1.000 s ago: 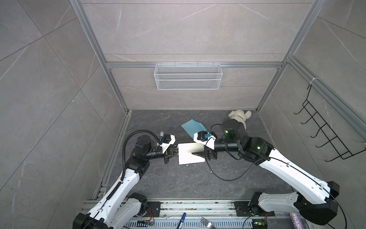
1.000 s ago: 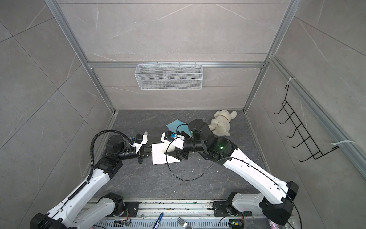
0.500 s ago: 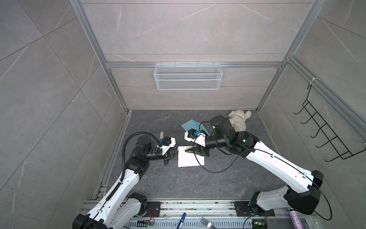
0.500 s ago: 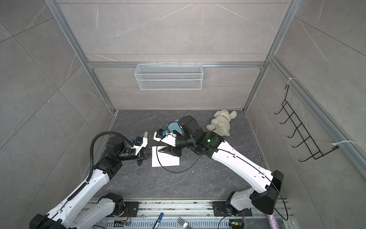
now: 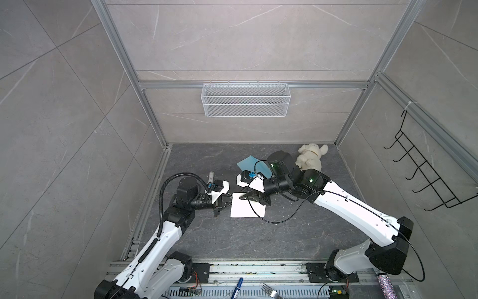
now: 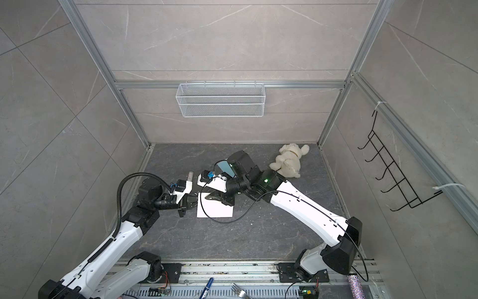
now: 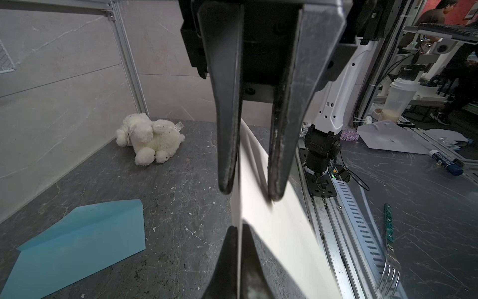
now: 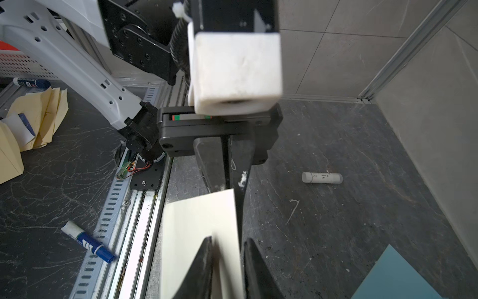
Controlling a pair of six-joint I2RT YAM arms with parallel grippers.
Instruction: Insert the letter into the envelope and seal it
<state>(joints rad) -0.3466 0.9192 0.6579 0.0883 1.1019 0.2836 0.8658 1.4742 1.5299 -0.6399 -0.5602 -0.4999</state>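
We are clenching our left fingers on the nine-o'clock edge of the letter at mid-worktop, our right fingers straddling it with a gap, the envelope lying at its twelve o'clock.

The cream paper letter is plain on the face that shows. Near it, the light blue paper envelope is plain too. The dark grey stone tabletop under the letter has pale marbled veins. Farther from the letter, the fluffy plush toy is creamy white and the small plastic tube pale grey. The left tool and right tool are black.
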